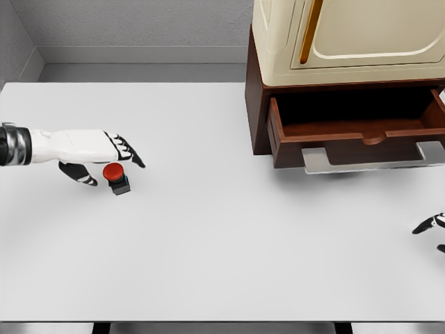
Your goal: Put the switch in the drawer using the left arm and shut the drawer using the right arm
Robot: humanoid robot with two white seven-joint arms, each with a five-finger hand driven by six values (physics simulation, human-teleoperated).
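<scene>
The switch [116,177], a red round button on a small black base, stands on the white table [222,243] at the left. My left hand [104,158] reaches in from the left edge and hovers over it, fingers spread above and thumb below and left, not closed on it. The brown wooden drawer [354,132] stands pulled open at the upper right, its inside dark and its grey handle [375,161] facing me. Only the fingertips of my right hand [432,226] show at the right edge, spread and holding nothing.
A cream cabinet [348,38] with a yellow handle sits on top of the brown drawer unit. A grey wall runs behind the table's far edge.
</scene>
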